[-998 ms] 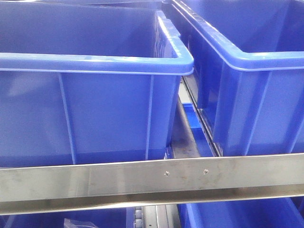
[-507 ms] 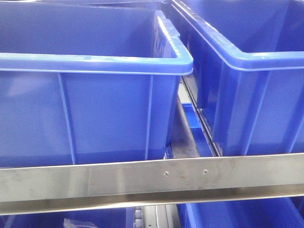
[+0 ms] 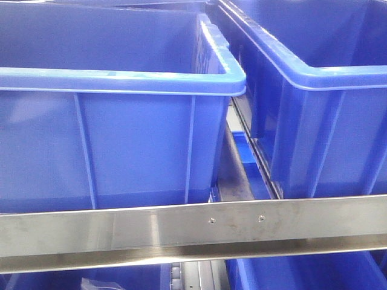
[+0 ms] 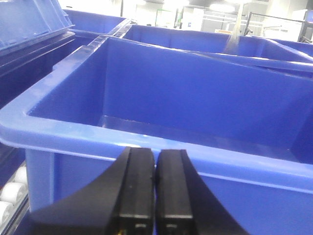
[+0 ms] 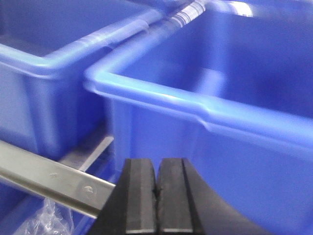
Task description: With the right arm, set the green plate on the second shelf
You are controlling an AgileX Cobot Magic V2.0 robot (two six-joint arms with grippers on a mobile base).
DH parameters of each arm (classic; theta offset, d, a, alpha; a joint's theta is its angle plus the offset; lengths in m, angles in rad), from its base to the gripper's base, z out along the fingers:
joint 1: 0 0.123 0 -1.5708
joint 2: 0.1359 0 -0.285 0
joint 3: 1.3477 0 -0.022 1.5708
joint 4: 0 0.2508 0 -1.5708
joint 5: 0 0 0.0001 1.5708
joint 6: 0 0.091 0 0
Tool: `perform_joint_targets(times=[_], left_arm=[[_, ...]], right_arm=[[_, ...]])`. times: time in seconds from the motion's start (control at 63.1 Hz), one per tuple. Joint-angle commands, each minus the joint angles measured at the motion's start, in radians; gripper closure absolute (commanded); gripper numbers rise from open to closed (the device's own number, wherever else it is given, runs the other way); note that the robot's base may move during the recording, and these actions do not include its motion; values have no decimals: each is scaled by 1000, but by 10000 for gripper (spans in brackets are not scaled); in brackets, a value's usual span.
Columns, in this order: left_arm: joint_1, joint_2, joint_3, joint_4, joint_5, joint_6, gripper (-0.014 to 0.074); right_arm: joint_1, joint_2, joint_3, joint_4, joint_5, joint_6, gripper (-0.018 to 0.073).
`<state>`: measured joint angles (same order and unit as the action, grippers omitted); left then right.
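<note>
Green plate appears in no view. Right gripper [image 5: 156,193] is pressed closed on nothing, a blue bin [image 5: 220,122] at its 12 o'clock; left gripper [image 4: 155,188] likewise closed before another bin [image 4: 161,122].

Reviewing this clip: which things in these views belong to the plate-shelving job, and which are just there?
Belongs to the job:
- right gripper, jaws shut, holding nothing
- green plate: not in any view

Just there:
- left gripper, shut
- left blue bin
- right blue bin
- steel rail
- clear plastic bag
</note>
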<state>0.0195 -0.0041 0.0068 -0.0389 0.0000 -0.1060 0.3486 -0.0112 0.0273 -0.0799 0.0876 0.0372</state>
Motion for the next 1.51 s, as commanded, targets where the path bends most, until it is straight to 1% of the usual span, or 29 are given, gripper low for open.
perform_joint_targets(times=[0.0,0.063,0.127,0.349,0.412,0.523,0.697,0.967,1.141,1.49], left_arm=[[0,-16,41,-6,-79,-3,466],[0,-16,41,-6,-79,-3,466],[0,-16,41,-6,-79,-3,466],[0,-16,41,-6,-79,-3,466],[0,-16,41,-6,-79,-3,466],[0,-16,41,-6,-79,-3,466],[0,-16,41,-6,-79,-3,466],[0,-16,41,-6,-79,-3,466],[0,-16,41,-6,-79,-3,466],[0,-16,41,-6,-79,-3,466]], right_arm=[[-91,-20,-17,26,-81,-12,510],[-153,-20,-17,26,-81,-12,510],[-199,-20,-17,28,-81,-12,510],[-328,-20,-17,44,-81,-12,510],[-350,-20,-17,44,-81,-12,510],[-353,-20,-17,47,-81,-12,510],[-353,-19,-17,95,-81,-12,510],[-353,-19,-17,94,-82,-12,510],[-353,-19,-17,94,-128,-13,510],[-353,-19,-17,94,-126,-13,510]])
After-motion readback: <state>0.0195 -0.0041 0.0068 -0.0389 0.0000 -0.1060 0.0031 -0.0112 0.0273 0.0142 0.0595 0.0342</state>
